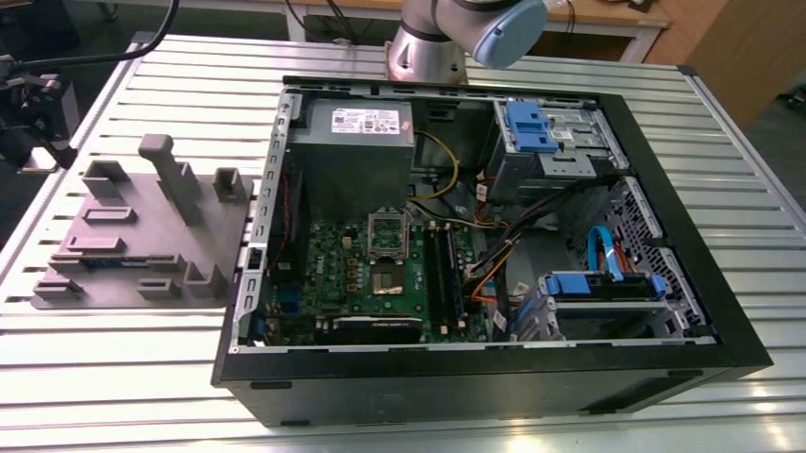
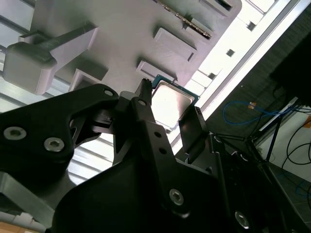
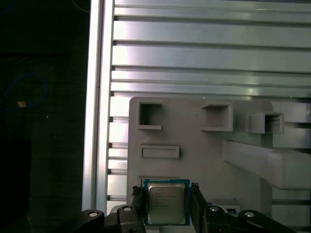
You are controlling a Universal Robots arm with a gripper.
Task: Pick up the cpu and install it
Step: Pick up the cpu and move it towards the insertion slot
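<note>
The cpu (image 3: pixel 166 203), a flat square chip with a silver-grey top and a thin blue-green rim, sits between my gripper's (image 3: pixel 166 195) two black fingers, which press on its opposite edges. In the second wrist view the cpu (image 2: pixel 170 103) hangs above the grey moulded plate (image 2: pixel 121 34), with the gripper (image 2: pixel 171 102) shut on it. In the exterior view the dark gripper (image 1: pixel 36 113) hovers at the far left, above the table beside the grey plate (image 1: pixel 132 236).
An open computer case (image 1: pixel 655 142) lies on the slatted metal table (image 1: pixel 151 396), to the exterior view's right of the plate. Its green motherboard (image 1: pixel 334 274), a grey power supply box (image 1: pixel 353 151) and blue drive bays are exposed. Upright blocks (image 1: pixel 170 175) rise from the plate.
</note>
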